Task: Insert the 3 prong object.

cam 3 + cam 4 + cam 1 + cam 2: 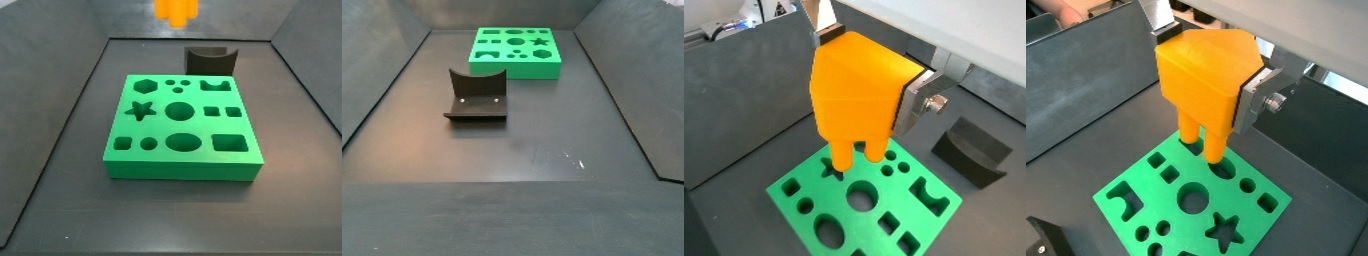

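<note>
My gripper [865,70] is shut on the 3 prong object [858,90], a bright orange block with round prongs pointing down. Silver fingers [914,98] clamp its two sides in both wrist views; the gripper [1209,68] and the block [1207,75] show there too. The block hangs above the green board [791,190], prongs over the edge with the small round holes. In a side view the block's lower part [175,10] shows at the top edge, well above the board [181,170]. The gripper is out of frame in both side views.
The green board [516,68] with shaped holes lies on the dark floor of a grey-walled bin, and also shows in a wrist view [1157,205]. A dark curved block [211,60] stands beside the board, also seen in the other views [476,95] [971,150].
</note>
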